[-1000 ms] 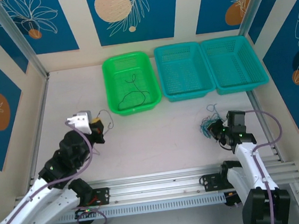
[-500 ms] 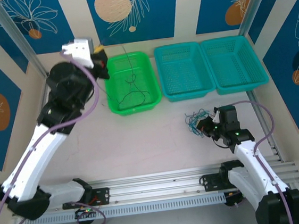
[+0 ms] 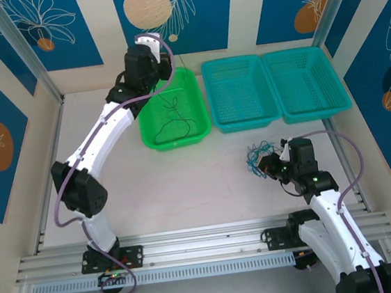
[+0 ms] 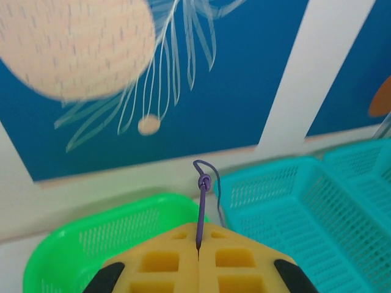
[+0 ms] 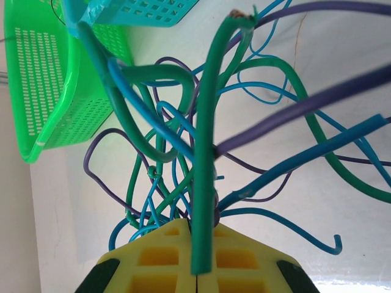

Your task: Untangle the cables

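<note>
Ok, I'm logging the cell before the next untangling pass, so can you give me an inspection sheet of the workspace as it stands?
Surface: pale table with three baskets along its far side.
Job's things: blue, green and purple tangle at the right; dark strands in the green basket; one purple strand hanging over it.
Clutter: nothing seen.
Grippers: left gripper shut on the purple strand; right gripper shut on the tangle.
Cables: thick purple arm cables run along both arms.
Surroundings: teal basket and second teal basket beside the green one; blue patterned walls; aluminium rail at the near edge.

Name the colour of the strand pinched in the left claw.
Dark purple; the strand shows best in the left wrist view.
</note>
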`<state>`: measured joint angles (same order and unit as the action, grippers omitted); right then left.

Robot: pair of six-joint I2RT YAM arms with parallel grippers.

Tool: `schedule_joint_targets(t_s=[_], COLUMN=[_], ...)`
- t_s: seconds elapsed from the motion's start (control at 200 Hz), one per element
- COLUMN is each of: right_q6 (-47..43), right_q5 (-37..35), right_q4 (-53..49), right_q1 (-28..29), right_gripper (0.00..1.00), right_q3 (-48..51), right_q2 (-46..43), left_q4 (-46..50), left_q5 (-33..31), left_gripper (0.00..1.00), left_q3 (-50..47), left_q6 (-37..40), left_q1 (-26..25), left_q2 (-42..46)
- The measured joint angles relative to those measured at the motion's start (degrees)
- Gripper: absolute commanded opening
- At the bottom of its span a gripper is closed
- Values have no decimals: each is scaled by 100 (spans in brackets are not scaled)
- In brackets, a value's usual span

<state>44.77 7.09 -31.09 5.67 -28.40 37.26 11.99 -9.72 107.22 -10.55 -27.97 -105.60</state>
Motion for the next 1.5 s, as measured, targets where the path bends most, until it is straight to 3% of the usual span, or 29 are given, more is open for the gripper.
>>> schedule_joint_targets(t_s=[0.09, 0.13, 0.205, 0.235, 0.285, 0.395, 0.6, 0.805, 0.925, 1.08, 1.37, 1.5], right_q6=[-31, -37, -52, -52, -52, -55, -142, -363, -396, -603, -1137, -1257], right_q5=[0, 0, 0, 0, 0, 0, 90, 678, 1200, 1613, 833, 284], right_q4=[-120, -170, -225, -247, -286, -330, -385, -151, 155, 546, 621, 588], right_q1=[0, 0, 2, 0, 0, 2, 48, 350, 610, 1158, 2531, 3029], right_gripper=[0, 0, 0, 0, 0, 0, 0, 0, 0, 0, 0, 0], right_q3=[-22, -31, -42, -42, -42, -46, -157, -284, -452, -739, -1316, -1438], right_q2=[-85, -120, -186, -208, -223, -232, -232, -166, 26, 341, 1377, 1902], left_q4=[-68, -72, -85, -85, -90, -330, -820, -1554, -1864, -1919, -1932, -2035], left_q5=[-72, -98, -74, -48, 44, 227, 708, 1888, 2223, 2459, 2640, 2669], left_gripper=[0, 17, 60, 73, 81, 90, 90, 91, 89, 89, 87, 81], left_q3=[-398, -599, -922, -1045, -1235, -1781, -2830, -3650, -4496, -5696, -6725, -6977], left_q6=[-114, -177, -299, -339, -402, -540, -807, -1351, -1510, -1532, -1858, -2006], left_q1=[63, 85, 127, 144, 170, 199, 199, 31, -553, -1268, -1655, -1746], left_q2=[-210, -295, -481, -553, -623, -542, 704, 2647, 3541, 4041, 4406, 4422])
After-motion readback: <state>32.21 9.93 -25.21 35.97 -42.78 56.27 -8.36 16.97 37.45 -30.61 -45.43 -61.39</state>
